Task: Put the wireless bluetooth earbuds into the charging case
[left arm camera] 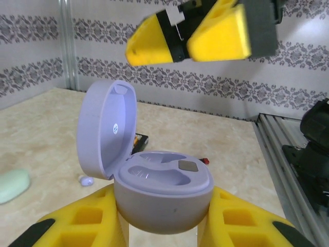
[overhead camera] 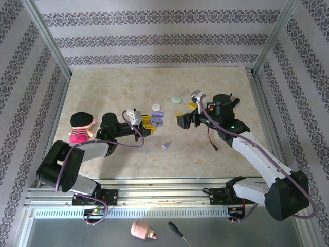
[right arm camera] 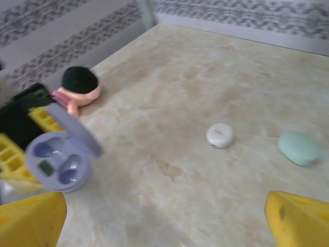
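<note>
My left gripper [left arm camera: 162, 232] is squeezed narrow around the lilac case [left arm camera: 163, 198], with one yellow finger [left arm camera: 82, 221] on each side. The case stands upright with its lid [left arm camera: 105, 131] flipped up, and two pockets [left arm camera: 154, 175] show inside. My right gripper [right arm camera: 165, 216] is spread wide and has nothing between its tips. It hangs just across from the case, close but not touching.

The earbud [overhead camera: 166, 145] lies on the table [overhead camera: 103, 87], nearer to my bases than both grippers and apart from them. It is lilac too.

There is lots of bare table at the back and on the far left. Walls [overhead camera: 154, 36] with a flower pattern stand on three sides, and a metal post [overhead camera: 49, 36] leans up at the back corner. A metal rail [overhead camera: 169, 185] runs along the near edge. The doll [overhead camera: 81, 127] sits by my left arm. The white case [overhead camera: 156, 107] and the green case [overhead camera: 177, 100] lie just behind the grippers, so room there is tight.

The bottom of the lilac case is hidden between my fingers. My right wrist view is blurry, and my tips there are cut off at the bottom corners. The earbud is so small that I cannot tell which way it lies.

I count two grippers, three cases, one earbud and one doll. One screwdriver [overhead camera: 177, 232] and one pink thing [overhead camera: 142, 230] lie below the rail, off the table.
</note>
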